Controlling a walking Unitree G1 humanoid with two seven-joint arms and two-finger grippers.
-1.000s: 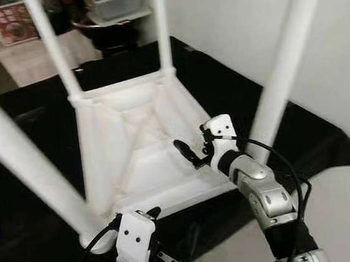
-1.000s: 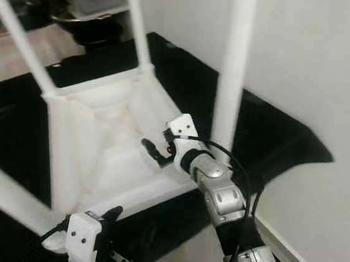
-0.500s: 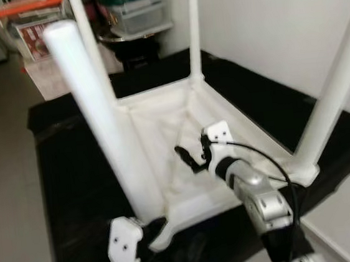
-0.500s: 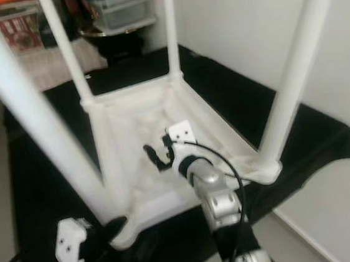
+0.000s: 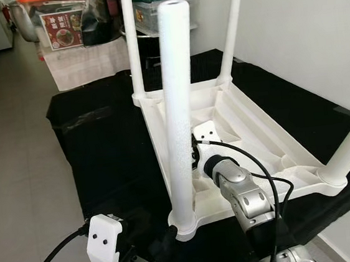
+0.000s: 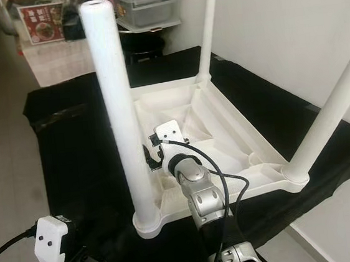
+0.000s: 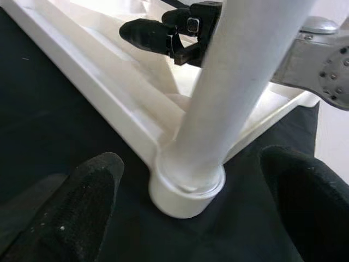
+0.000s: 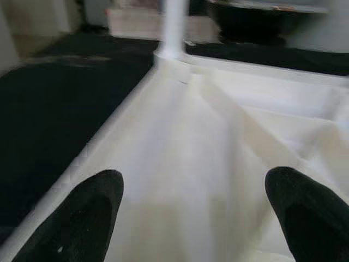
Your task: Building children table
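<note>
A white children's table [image 5: 242, 117] lies upside down on a black mat [image 5: 101, 145], its four round legs pointing up. The near leg [image 5: 178, 105] rises in front of me. My right gripper [image 6: 151, 158] hovers open over the ribbed underside just behind that leg; in the right wrist view its gripper [image 8: 193, 183] has nothing between the fingertips. My left gripper [image 7: 191, 166] is low by the table's near corner, open, with one finger on each side of the leg's socket [image 7: 185, 191] and apart from it.
A white wall [image 5: 302, 30] runs along the right, close to the table's far side. Storage boxes and a dark pot [image 5: 149, 8] stand beyond the mat. Bare tiled floor [image 5: 14, 154] lies to the left.
The whole picture has shifted, so the camera has moved. My left gripper is still at the near leg's base. The right gripper stays over the underside.
</note>
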